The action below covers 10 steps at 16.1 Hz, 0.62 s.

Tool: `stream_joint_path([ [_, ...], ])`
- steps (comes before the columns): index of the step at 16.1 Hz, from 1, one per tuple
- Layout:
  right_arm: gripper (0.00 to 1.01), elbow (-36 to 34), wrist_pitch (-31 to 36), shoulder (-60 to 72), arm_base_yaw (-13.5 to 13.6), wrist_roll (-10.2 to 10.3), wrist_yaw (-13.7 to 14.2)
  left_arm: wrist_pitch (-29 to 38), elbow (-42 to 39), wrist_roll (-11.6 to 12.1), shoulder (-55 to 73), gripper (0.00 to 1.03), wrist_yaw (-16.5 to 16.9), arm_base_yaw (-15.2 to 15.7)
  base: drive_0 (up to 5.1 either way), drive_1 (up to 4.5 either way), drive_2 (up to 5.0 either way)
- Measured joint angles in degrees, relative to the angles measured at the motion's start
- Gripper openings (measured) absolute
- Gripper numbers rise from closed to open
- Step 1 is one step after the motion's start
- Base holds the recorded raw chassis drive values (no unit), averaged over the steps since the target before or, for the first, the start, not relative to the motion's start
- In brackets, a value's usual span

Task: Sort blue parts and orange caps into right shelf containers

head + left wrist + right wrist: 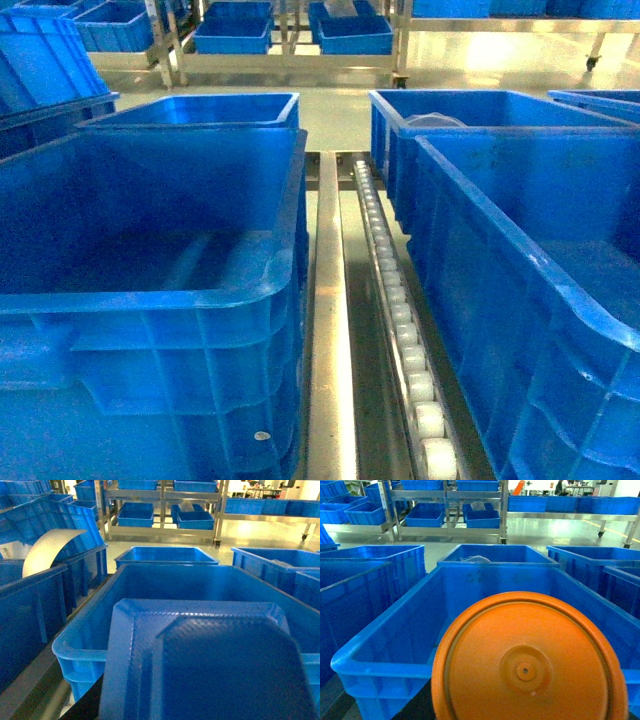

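Observation:
A blue part (210, 665), a flat ribbed piece with cut corners, fills the foreground of the left wrist view. It hangs over the near end of a large blue crate (80, 652) and hides my left gripper's fingers. In the right wrist view the round end of an orange cap (527, 665) fills the foreground in the same way, over another large blue crate (380, 662), and hides my right gripper's fingers. Both pieces sit where the jaws close, held off the crates. Neither gripper shows in the head view.
Large blue crates stand left (150, 300) and right (480, 210) of a metal roller track (400, 330). A farther right crate holds something white (432, 120). A curved white sheet (47, 547) sticks out of a left crate. Metal racks with more crates (162, 510) stand across the aisle.

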Motion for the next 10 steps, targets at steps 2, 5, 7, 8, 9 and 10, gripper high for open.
stream_joint_path([
  [2, 0.44, 0.0, 0.0, 0.0, 0.0, 0.0, 0.0, 0.0, 0.0, 0.0, 0.0, 0.43, 0.0, 0.0, 0.0, 0.0, 0.0],
  [5, 0.44, 0.0, 0.0, 0.0, 0.0, 0.0, 0.0, 0.0, 0.0, 0.0, 0.0, 0.43, 0.0, 0.0, 0.0, 0.0, 0.0],
  [7, 0.44, 0.0, 0.02, 0.0, 0.0, 0.0, 0.0, 0.0, 0.0, 0.0, 0.0, 0.43, 0.0, 0.0, 0.0, 0.0, 0.0],
  [8, 0.44, 0.0, 0.0, 0.0, 0.0, 0.0, 0.0, 0.0, 0.0, 0.0, 0.0, 0.43, 0.0, 0.0, 0.0, 0.0, 0.0],
  [9, 0.44, 0.0, 0.0, 0.0, 0.0, 0.0, 0.0, 0.02, 0.0, 0.0, 0.0, 0.43, 0.0, 0.0, 0.0, 0.0, 0.0],
  [10, 0.44, 0.0, 0.0, 0.0, 0.0, 0.0, 0.0, 0.0, 0.0, 0.0, 0.0, 0.43, 0.0, 0.0, 0.0, 0.0, 0.0],
])
